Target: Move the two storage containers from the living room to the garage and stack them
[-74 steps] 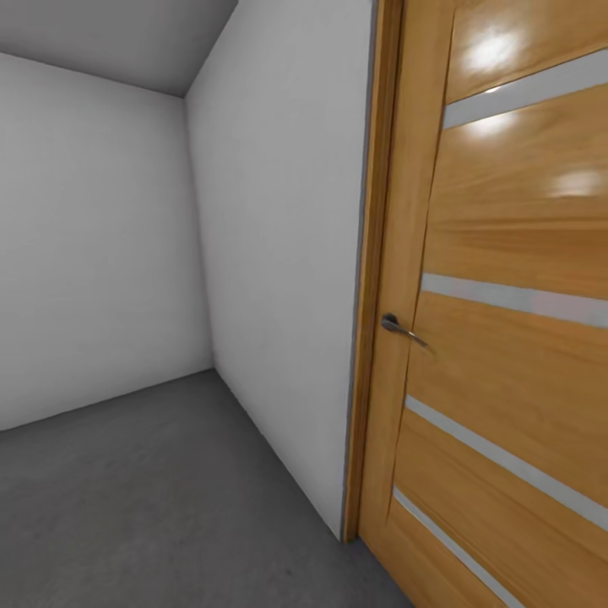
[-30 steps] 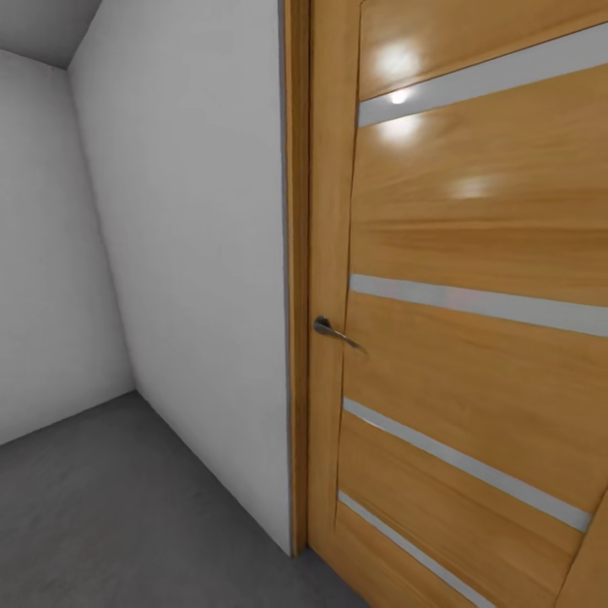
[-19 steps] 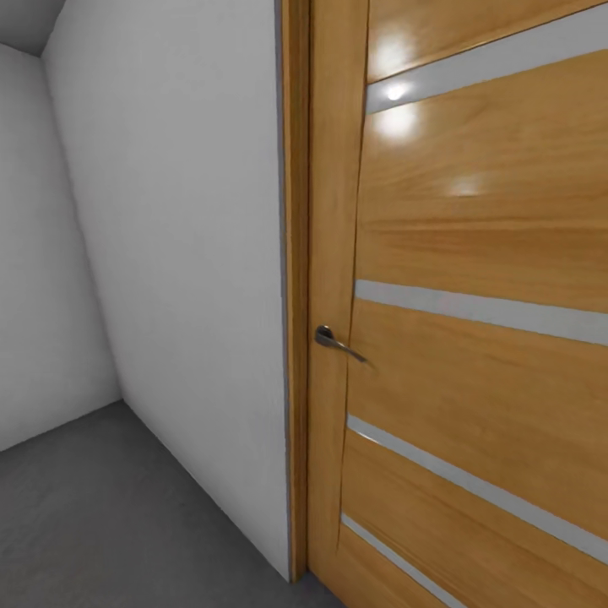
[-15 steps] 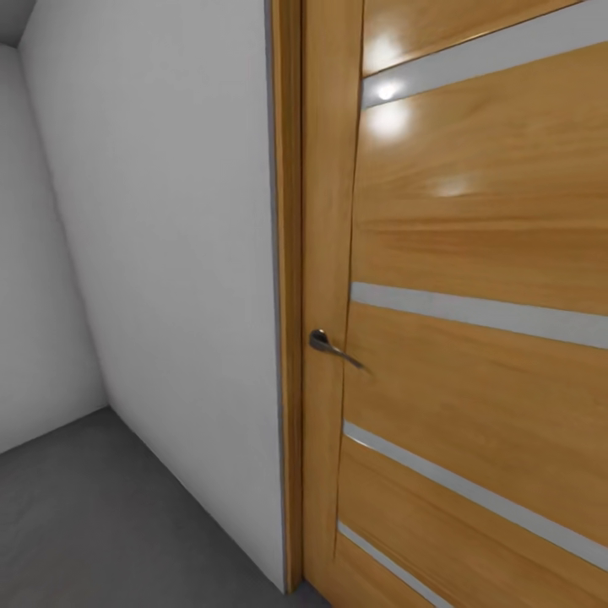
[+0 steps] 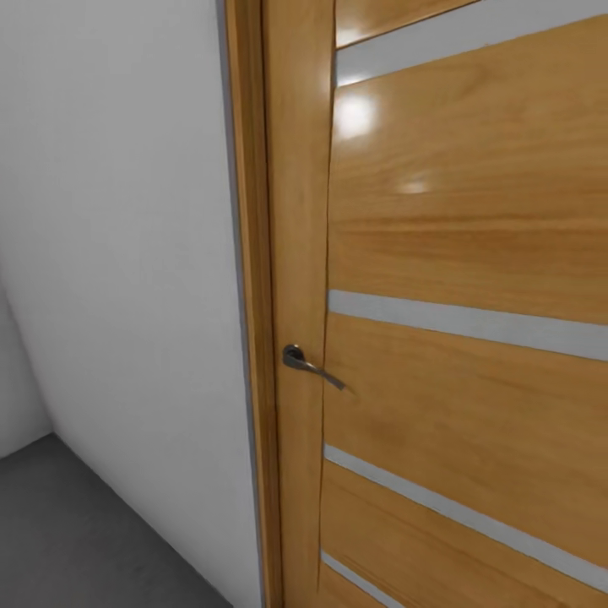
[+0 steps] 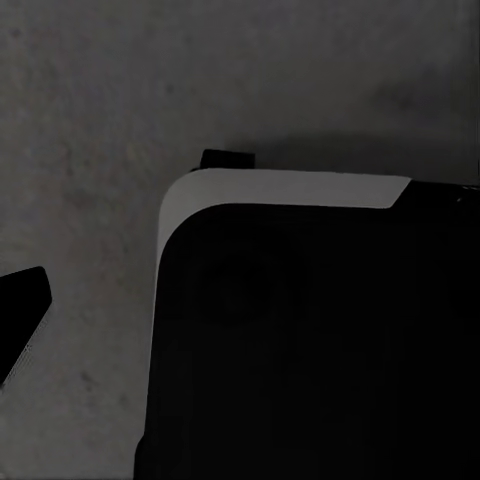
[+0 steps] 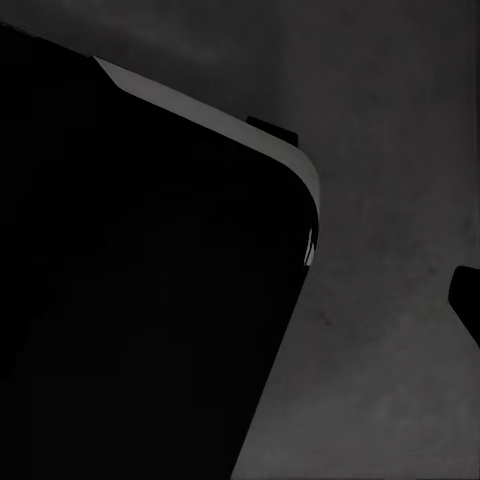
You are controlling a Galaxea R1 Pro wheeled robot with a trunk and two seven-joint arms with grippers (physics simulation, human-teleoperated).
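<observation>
- Close up against a wood-panelled door (image 5: 473, 236) with pale horizontal strips, its dark metal lever handle (image 5: 311, 365) near the frame edge.
- Left of the frame, a plain white wall (image 5: 127, 253); below it, a wedge of dark grey concrete floor (image 5: 76, 540). By that flooring and that door, probably in the garage, at its doorway.
- In both wrist views, looking down past the robot's own black base (image 6: 320, 340) with its pale rounded edge, over mottled grey floor.
- Left jaws: cannot tell whether apart or together. Just a dark tip (image 6: 20, 310) at the edge of the left wrist view, perhaps one finger, with bare floor beside it.
- Right jaws: cannot tell either. A similar dark sliver (image 7: 465, 300) at the edge of the right wrist view, nothing visibly pinched against it.
- Whereabouts of the two storage containers: cannot tell from here, and likewise no telling how they lie relative to either set of jaws.
- Handling, as a judgement from the task wording only: probably light and fairly stiff as lidless plastic bins, with smooth walls that may slip under a loose pinch.
- Best hold, most likely: over the top rim, one finger inside and one outside a wall, near the middle of a side so the bin hangs level.
- For stacking: probably worth keeping the carried bin level and square to the lower one, since slick plastic may slide off line.
</observation>
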